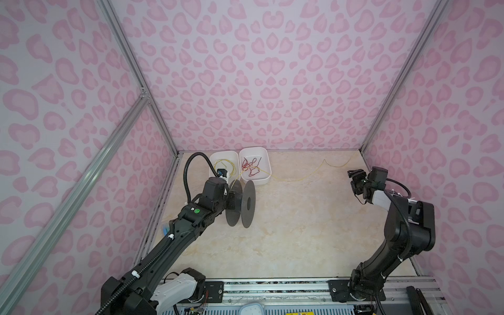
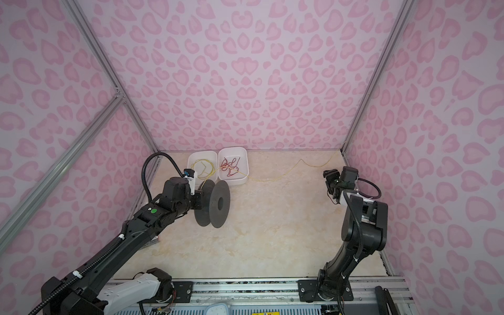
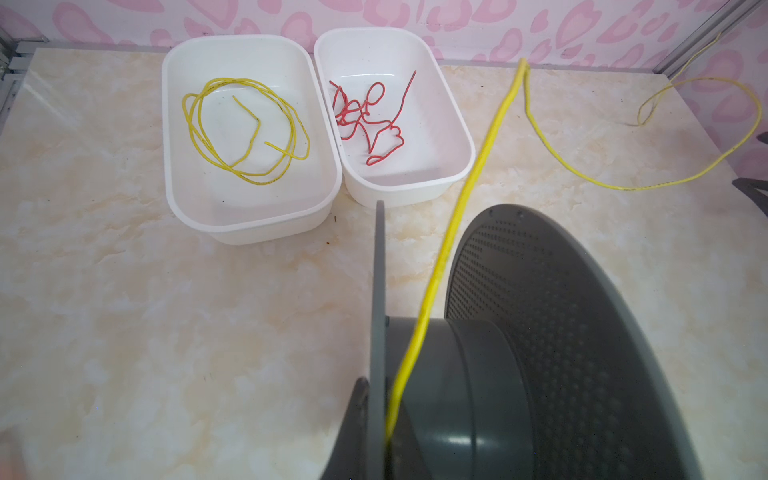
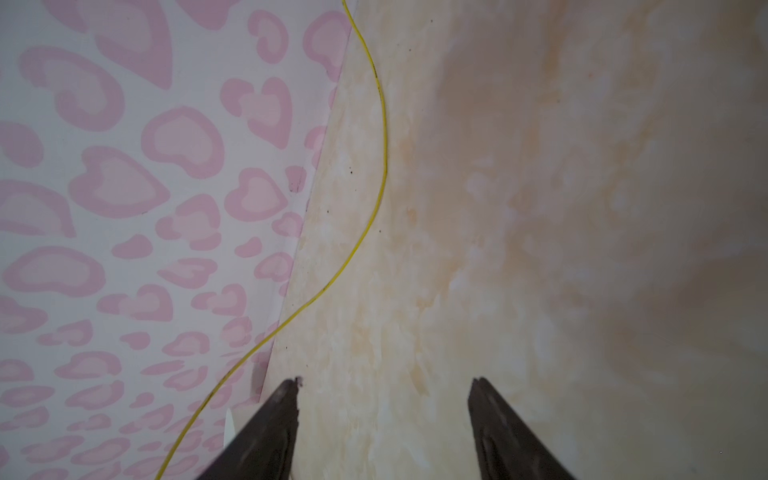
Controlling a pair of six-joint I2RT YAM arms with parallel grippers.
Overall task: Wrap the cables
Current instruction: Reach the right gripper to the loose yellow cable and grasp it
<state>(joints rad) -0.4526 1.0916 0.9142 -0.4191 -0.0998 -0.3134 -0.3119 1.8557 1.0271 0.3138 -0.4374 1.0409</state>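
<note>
My black left arm (image 1: 174, 240) reaches fwd, long and low. Its left gripper (image 1: 231, 200) is closed tight on the rim of the grey plastic spool (image 1: 246, 204). My black right arm (image 1: 401, 234) stands bent at the elbow, w/ the right gripper (image 4: 384, 386) down low, jaws apart, nothing btw them.

Two white tubs (image 3: 249, 226) side by side at table (image 3: 166, 332) rear; tangled red wire (image 3: 365, 114) in one; pink heart-print walls (image 1: 259, 68).
</note>
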